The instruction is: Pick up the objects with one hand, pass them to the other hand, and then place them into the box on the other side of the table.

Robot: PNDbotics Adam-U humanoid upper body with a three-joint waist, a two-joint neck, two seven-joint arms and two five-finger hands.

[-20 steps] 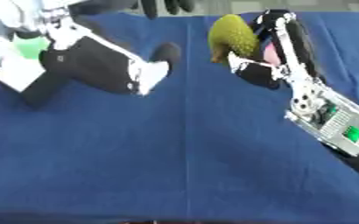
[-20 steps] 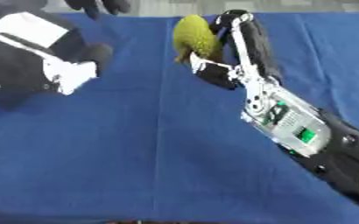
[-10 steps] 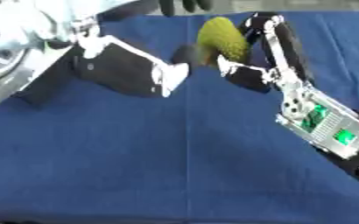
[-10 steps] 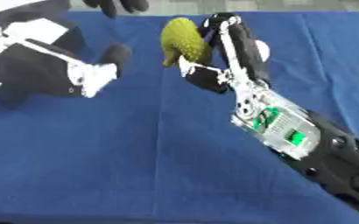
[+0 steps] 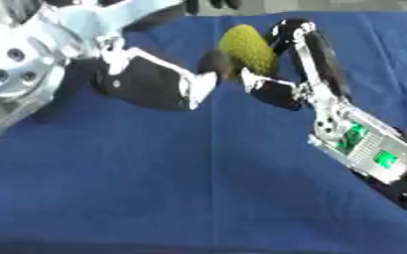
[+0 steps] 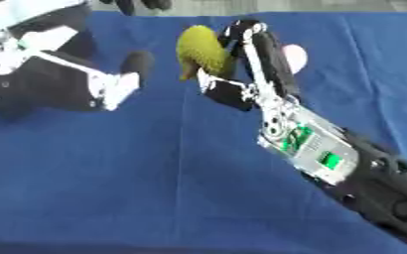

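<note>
text: none readable | labels: none | numbers: none | right arm panel (image 5: 365,147): green patches only, no letters made out | left arm (image 5: 16,59): plain silver and black, no marking | blue table cover (image 5: 155,188): plain, no print

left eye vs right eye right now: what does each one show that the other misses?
Only the left eye view shows the big silver joint housing of the left arm at the picture's left edge. Only the right eye view shows a pale pinkish rounded thing behind the right hand's fingers, plus clear blue cloth between the left hand and the yellow-green object. Both show the right hand curled round that object above the blue table cloth, left hand reaching in.
</note>
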